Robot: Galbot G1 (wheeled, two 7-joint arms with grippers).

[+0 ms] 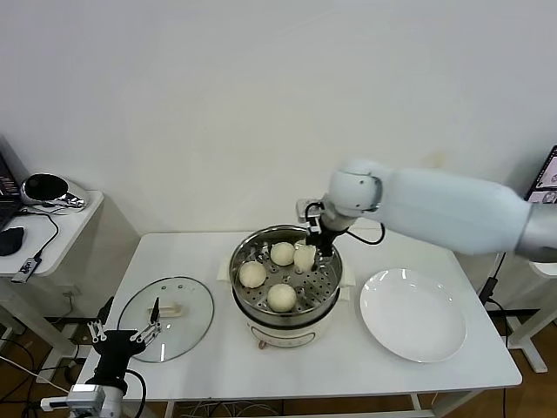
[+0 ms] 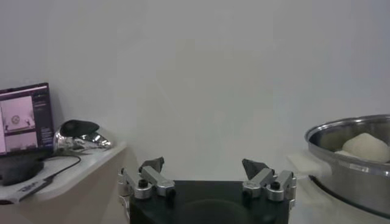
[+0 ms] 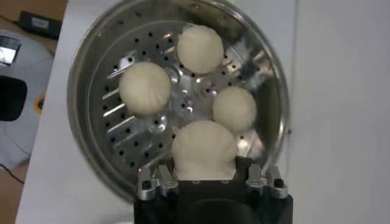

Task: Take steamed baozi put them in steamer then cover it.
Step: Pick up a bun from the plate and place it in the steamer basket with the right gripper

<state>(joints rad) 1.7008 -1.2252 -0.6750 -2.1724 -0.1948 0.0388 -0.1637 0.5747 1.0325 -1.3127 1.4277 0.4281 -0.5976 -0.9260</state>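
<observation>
The white table [image 1: 218,366] carries the steamer [image 1: 285,306], a white plate [image 1: 413,315] and a glass lid [image 1: 165,319]. The steamer stands at the table's centre, with the plate on its right and the lid lying flat on its left. The right arm reaches over the steamer from the right. The right pincer [image 3: 204,173] is closed on a bun [image 3: 203,149], held just above the perforated tray at the far right of the pot. Three more buns [image 1: 281,297] lie on the tray, apart from one another. The left pincer [image 2: 207,176] sits parked in the air at the table's near left corner, jaws wide and holding nothing.
</observation>
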